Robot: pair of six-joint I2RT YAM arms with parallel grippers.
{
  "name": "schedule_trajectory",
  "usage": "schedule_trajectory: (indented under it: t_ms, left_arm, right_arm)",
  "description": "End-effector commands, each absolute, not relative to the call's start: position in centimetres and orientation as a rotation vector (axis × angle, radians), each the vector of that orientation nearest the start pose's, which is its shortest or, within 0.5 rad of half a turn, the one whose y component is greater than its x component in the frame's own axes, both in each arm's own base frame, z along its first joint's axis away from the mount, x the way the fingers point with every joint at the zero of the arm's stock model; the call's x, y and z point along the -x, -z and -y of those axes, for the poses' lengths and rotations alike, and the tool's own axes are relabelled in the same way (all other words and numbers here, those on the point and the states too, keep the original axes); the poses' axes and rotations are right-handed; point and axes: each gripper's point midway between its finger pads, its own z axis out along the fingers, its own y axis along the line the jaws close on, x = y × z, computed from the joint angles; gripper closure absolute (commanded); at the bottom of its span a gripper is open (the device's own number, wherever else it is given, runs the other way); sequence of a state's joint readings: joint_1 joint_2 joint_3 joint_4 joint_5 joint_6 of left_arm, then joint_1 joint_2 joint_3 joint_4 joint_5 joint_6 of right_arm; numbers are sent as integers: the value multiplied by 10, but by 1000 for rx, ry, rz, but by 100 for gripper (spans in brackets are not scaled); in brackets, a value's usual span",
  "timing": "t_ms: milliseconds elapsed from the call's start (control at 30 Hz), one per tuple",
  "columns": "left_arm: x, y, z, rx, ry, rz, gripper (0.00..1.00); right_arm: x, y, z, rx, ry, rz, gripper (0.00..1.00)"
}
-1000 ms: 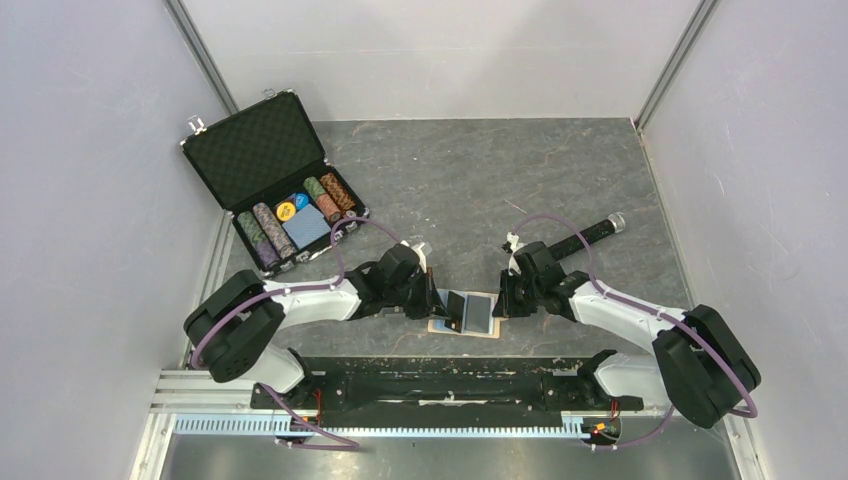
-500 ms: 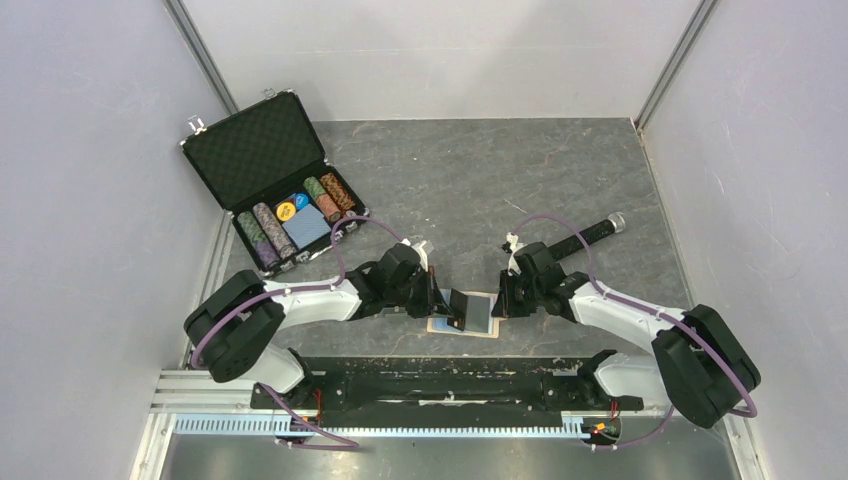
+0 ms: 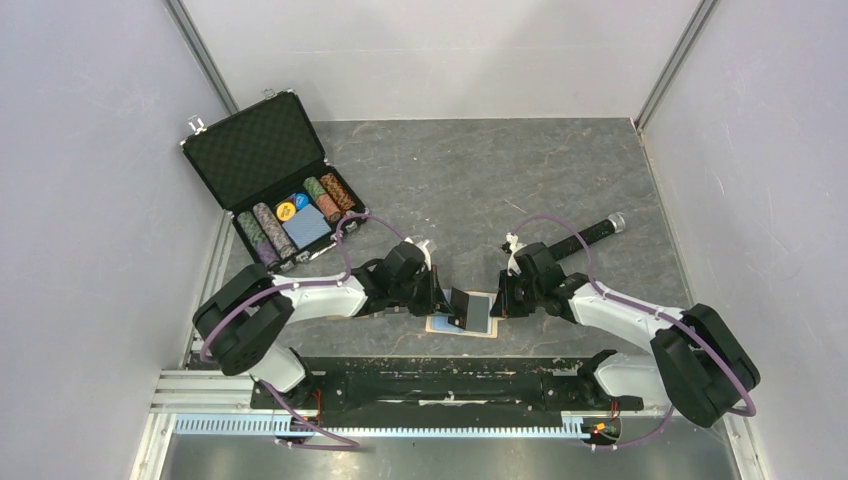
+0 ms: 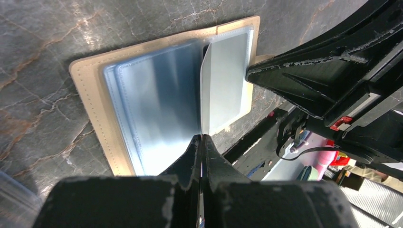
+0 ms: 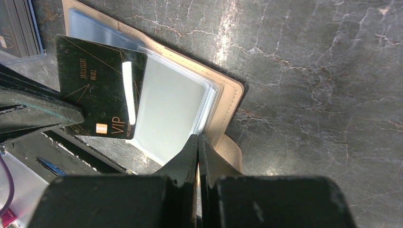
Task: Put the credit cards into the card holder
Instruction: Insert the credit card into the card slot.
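Pale walls [image 3: 440,50] enclose a dark, veined table [image 3: 480,170]. Lower centre: the tan card holder [image 5: 227,88] lies open, clear sleeves up. The black credit card [image 5: 100,90] has edged right over them since a second ago, unpocketed; insertion is starting. Left claw [image 4: 202,137] pinches it shut; right claw [image 5: 197,137], closed, touches the holder's edge.

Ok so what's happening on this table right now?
The robot is loading a card holder, which lies open on the table. The left gripper is shut on a black card, holding it tilted over the clear pockets. The right gripper is shut at the pockets' edge, apparently pinching the holder to steady it. The card is not in a pocket yet.
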State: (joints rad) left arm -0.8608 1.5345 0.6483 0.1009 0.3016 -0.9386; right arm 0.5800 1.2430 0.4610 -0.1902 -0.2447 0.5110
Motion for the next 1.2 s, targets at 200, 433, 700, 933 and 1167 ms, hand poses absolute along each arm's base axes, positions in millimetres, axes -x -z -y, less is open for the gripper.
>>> schedule_trajectory:
  t_ms: [200,433,700,933,1167]
  left_arm:
    - [-179,-49,318,-77,1023,-2610,98]
    - [-175,-36,322,-85,1043,-2648,98]
    - [-177,-56,319,-44,1069,-2585,98]
    - [-175,-59,318,-4,1105,-2571,98]
    - [-174,-60,322,14,1154,-2559,98]
  right_arm:
    - [-178,-4,-181,220,-606,-2703,100]
    - [-180,-7,-183,225,-613,-2695,100]
    - [-182,-9,-183,229,-607,-2692,100]
    - [-187,-22,-182,232,-587,-2660,100]
    - [-193,-39,-188,244,-633,-2599,100]
